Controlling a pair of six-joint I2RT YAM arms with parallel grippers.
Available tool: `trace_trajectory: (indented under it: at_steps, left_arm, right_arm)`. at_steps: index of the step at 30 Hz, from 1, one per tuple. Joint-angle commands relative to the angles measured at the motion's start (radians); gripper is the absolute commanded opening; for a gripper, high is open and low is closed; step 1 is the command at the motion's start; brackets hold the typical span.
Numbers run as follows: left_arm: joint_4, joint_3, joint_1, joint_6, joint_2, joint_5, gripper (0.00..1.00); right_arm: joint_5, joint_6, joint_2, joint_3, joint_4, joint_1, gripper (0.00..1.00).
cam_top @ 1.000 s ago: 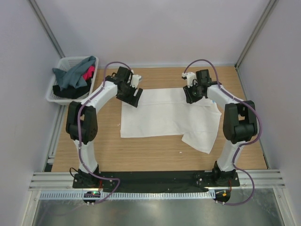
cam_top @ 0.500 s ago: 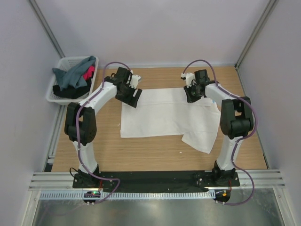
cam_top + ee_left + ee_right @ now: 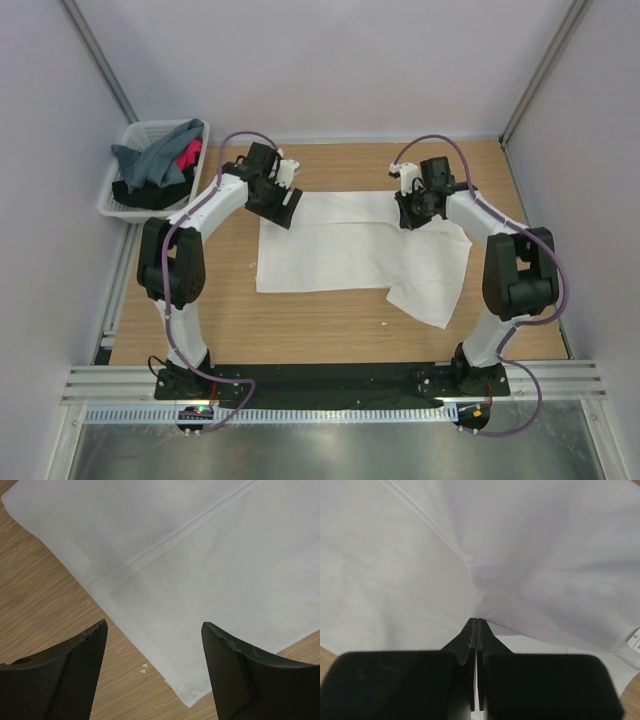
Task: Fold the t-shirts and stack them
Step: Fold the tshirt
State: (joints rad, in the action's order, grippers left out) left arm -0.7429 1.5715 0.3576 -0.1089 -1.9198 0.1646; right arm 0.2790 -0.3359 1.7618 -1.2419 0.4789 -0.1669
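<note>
A white t-shirt (image 3: 350, 245) lies spread on the wooden table, one flap reaching toward the near right. My left gripper (image 3: 283, 208) hovers open over its far left corner; in the left wrist view the black fingers (image 3: 75, 675) straddle the hem corner of the cloth (image 3: 200, 555) without touching it. My right gripper (image 3: 413, 215) is over the shirt's right-middle part, shut on a pinched ridge of white cloth (image 3: 395, 570) that puckers at the fingertips. A small neck label (image 3: 635, 641) shows at the right edge. Grey-teal (image 3: 155, 160), pink-red (image 3: 188, 155) and black (image 3: 140, 195) t-shirts are piled in the basket.
The white lattice basket (image 3: 150, 125) stands at the far left, off the table's corner. Grey walls and metal posts close in the back and sides. Bare wood (image 3: 300, 320) shows between the shirt and the arm bases. Small white flecks (image 3: 144, 667) lie by the hem.
My right gripper has closed on the white shirt's cloth, and that arm's elbow has swung a little outward to the right. The left arm has not moved.
</note>
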Motion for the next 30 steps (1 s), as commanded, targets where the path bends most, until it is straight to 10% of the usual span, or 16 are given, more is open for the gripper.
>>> trace_trajectory:
  at_steps: [1,4,6,10,30]
  left_arm:
    - [0.034,-0.007,-0.003,-0.006,0.064,0.003,0.77]
    - [0.034,-0.016,-0.002,-0.008,0.073,-0.002,0.77]
    - [0.036,-0.022,-0.002,-0.009,0.077,-0.005,0.77]
    - [0.034,-0.022,-0.002,-0.014,0.082,-0.014,0.77]
    - [-0.092,0.398,-0.072,-0.060,-0.297,0.018,0.77]
  right_arm:
    - [0.042,0.046,-0.108,0.085,0.004,-0.010,0.01]
    - [0.077,0.096,-0.169,0.162,0.006,-0.009,0.03]
    - [0.100,0.129,-0.199,0.194,0.001,-0.010,0.32]
    - [0.071,0.153,-0.199,0.168,-0.029,0.006,0.54]
    - [-0.046,0.132,0.111,-0.194,-0.046,0.276,0.54]
